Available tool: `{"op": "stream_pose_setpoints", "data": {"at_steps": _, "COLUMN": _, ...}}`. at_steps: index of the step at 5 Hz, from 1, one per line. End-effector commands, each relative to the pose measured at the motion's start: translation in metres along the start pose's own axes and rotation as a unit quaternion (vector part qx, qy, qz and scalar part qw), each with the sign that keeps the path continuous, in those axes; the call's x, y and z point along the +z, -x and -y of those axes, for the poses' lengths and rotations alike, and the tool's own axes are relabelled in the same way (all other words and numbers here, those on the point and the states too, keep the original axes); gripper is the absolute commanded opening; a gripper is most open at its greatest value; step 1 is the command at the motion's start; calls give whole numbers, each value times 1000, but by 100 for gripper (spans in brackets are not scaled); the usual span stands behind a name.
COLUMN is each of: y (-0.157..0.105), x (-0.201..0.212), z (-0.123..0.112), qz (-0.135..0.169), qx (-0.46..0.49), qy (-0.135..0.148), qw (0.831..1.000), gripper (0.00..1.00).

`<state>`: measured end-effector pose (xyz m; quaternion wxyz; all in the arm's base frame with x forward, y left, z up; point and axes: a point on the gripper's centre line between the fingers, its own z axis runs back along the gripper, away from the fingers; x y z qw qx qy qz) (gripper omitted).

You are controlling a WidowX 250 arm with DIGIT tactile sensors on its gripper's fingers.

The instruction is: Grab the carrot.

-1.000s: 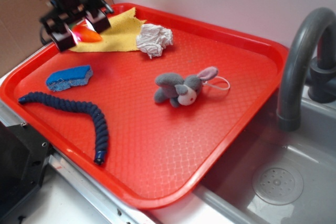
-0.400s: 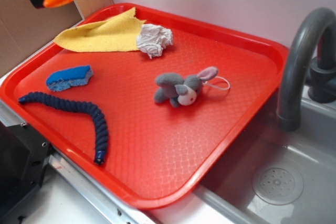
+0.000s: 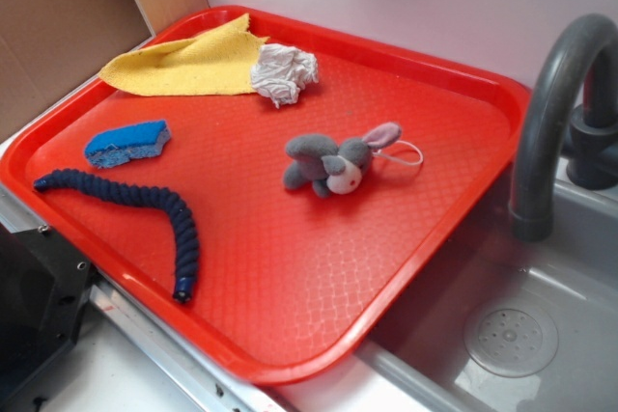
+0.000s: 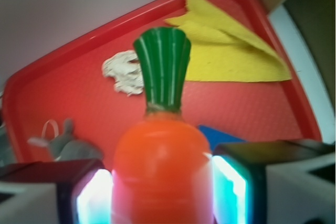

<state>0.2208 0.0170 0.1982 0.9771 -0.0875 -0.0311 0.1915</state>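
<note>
Tool [image 4: 160, 182] clamps the carrot [image 4: 160, 161] at lower centre, green top up, high above the tray [image 4: 63, 56].

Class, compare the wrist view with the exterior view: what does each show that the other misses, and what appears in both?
Only the wrist view shows the gripper clamped on the carrot, green top pointing away. Only the exterior view shows the dark blue rope, the grey faucet and the sink; the carrot is just an orange sliver at its top edge. Both share the red tray, yellow cloth, white crumpled rag, grey plush toy and blue sponge.
</note>
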Motion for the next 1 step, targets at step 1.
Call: {"op": "stream_pose_setpoints", "data": {"at_steps": 1, "y": -6, "x": 17, "z": -15, "qz": 39, "qx": 25, "qy": 4, "qw": 999, "gripper": 0}}
